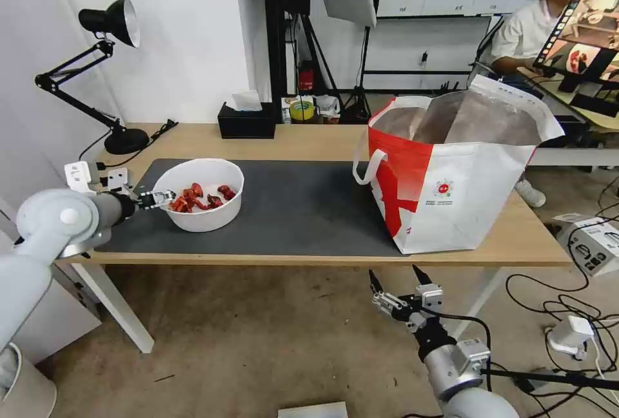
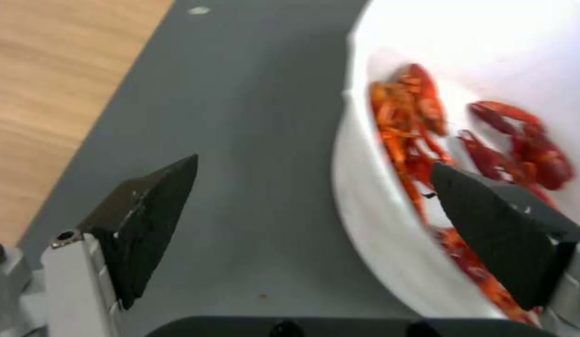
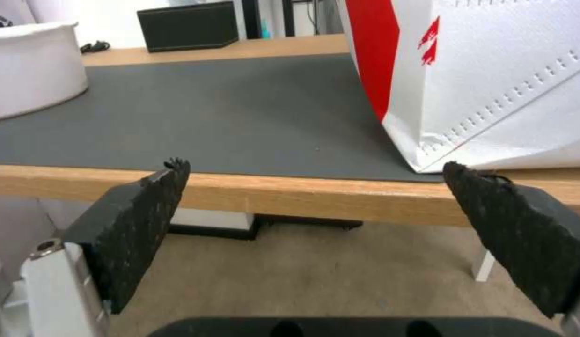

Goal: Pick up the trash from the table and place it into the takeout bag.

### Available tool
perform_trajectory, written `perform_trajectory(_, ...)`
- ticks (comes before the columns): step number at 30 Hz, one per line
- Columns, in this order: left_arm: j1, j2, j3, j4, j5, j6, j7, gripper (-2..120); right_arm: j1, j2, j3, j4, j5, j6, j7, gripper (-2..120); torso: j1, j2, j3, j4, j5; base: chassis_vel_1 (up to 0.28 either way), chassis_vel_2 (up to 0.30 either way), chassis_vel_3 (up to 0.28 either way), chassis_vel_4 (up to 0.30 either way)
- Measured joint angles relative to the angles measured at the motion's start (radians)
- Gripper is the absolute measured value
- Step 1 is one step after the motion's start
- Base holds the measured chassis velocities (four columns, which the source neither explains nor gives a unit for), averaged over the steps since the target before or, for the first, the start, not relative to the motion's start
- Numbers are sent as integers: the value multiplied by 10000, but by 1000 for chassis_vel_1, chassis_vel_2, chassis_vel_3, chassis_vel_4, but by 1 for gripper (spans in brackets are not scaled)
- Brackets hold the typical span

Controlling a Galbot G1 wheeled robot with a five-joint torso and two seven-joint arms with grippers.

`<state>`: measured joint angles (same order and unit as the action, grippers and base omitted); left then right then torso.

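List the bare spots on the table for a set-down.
Widest free patch: grey mat between white bowl and takeout bag. Bare wood in front of the tissue box. Crowded: left gripper astride the bowl's rim.

The left arm is stretched in from the left at tabletop height, its grey elbow joint raised near the tabletop's left corner. The left hand (image 1: pixel 155 199) is tilted down and pointed to the right, with its two black fingers (image 2: pixel 149 220) spread wide apart, nothing being gripped between them. The right arm is kept low, below and in front of the tabletop edge. The right hand (image 1: pixel 394 279) is held about level and pointed forward, its fingers (image 3: pixel 137 224) likewise spread wide.
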<state>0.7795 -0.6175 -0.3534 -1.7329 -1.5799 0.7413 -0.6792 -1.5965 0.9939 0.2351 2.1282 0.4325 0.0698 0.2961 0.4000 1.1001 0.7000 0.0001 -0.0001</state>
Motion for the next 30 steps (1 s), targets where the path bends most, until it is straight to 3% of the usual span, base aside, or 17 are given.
perform_trajectory(30,-715,-640,486,811,-528,-51,-22,100,0,0,1,0,0,1,0,100,0,0,0,-1,1,0,0,0,0)
